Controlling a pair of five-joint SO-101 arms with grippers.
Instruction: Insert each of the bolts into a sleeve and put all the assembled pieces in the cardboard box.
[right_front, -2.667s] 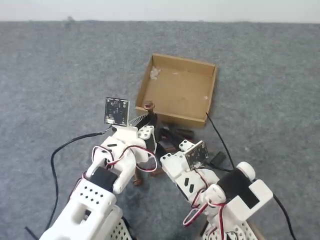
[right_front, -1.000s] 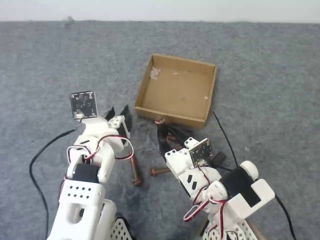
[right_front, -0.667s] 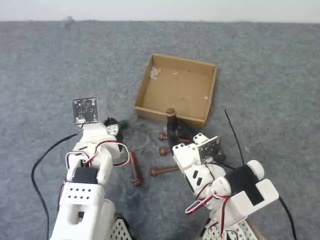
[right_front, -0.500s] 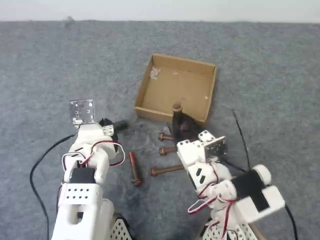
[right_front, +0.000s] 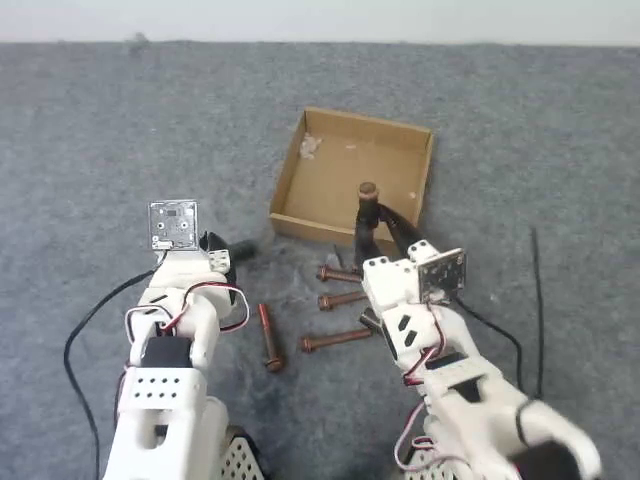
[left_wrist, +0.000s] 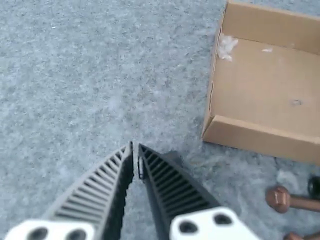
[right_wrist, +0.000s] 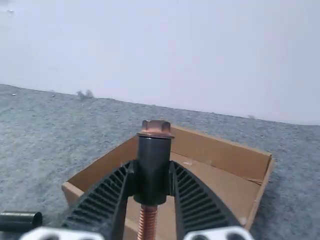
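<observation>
Right gripper (right_wrist: 152, 169): ribbed jaws clamped a smooth black sleeve (right_wrist: 152, 150), coppery threaded bolt (right_wrist: 155, 128) through it, upright at the 6 o'clock wall of the cardboard box (right_front: 310, 228). Left gripper (left_wrist: 135, 152): serrated jaws pinched together, empty, over grey carpet (left_wrist: 75, 75).

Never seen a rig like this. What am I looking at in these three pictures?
Two small white robot arms sit side by side on a grey carpeted table. One picture looks down from above; the other two come from a camera on each arm's wrist. The right claw grips an upright bolt in its black sleeve at the cardboard box's near wall. The left claw is shut and empty. Loose bolts and a spare sleeve lie on the carpet.
</observation>
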